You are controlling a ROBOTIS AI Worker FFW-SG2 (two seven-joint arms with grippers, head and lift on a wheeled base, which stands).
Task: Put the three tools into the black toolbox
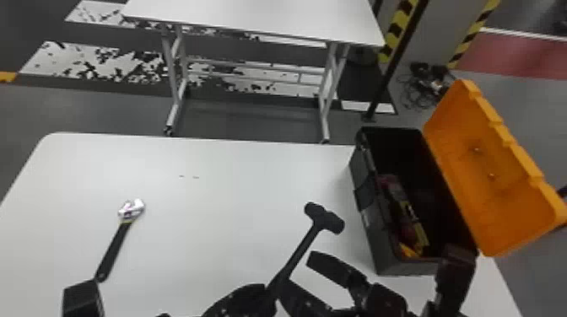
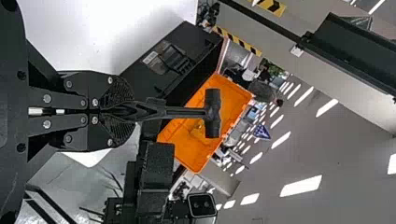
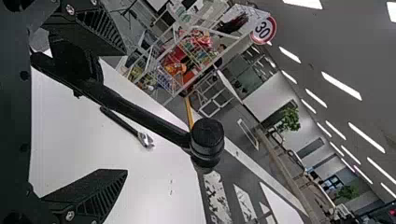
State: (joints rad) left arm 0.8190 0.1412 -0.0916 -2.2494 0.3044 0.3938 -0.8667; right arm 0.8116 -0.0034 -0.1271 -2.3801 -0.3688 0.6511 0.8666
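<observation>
My left gripper (image 1: 266, 291) is shut on the handle of the black hammer (image 1: 324, 217), head away from it. In the left wrist view, the left gripper (image 2: 128, 112) grips the handle, with the hammer head (image 2: 213, 113) beyond. My right gripper (image 1: 310, 276) is open beside the handle; in the right wrist view, the right gripper (image 3: 125, 112) has its fingers wide apart, the hammer handle (image 3: 140, 114) passing between them. An adjustable wrench (image 1: 114, 244) lies on the table's left. The black toolbox (image 1: 367, 223) stands open at the right, a red and yellow item (image 1: 411, 219) inside.
The toolbox's orange lid (image 1: 493, 173) leans open outward to the right. The white work table (image 1: 202, 219) lies under the arms. Beyond its far edge stands a second white table (image 1: 261, 19), near a dark post and striped pillar.
</observation>
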